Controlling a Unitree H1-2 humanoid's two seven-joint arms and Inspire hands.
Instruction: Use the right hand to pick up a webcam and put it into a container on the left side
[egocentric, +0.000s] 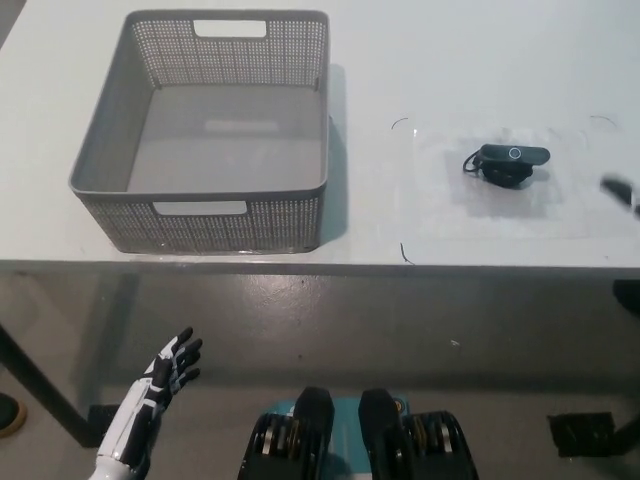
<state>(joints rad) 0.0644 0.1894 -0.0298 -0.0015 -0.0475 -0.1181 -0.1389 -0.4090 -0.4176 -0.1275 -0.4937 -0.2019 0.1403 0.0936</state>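
We see even bright light, a soft shadow right of the basket (200, 215), motion blur at the right edge.

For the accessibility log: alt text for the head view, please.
A black webcam sits on the white table, right of an empty grey basket. The black right hand just enters at the right edge; the white left hand hangs open below the table edge.
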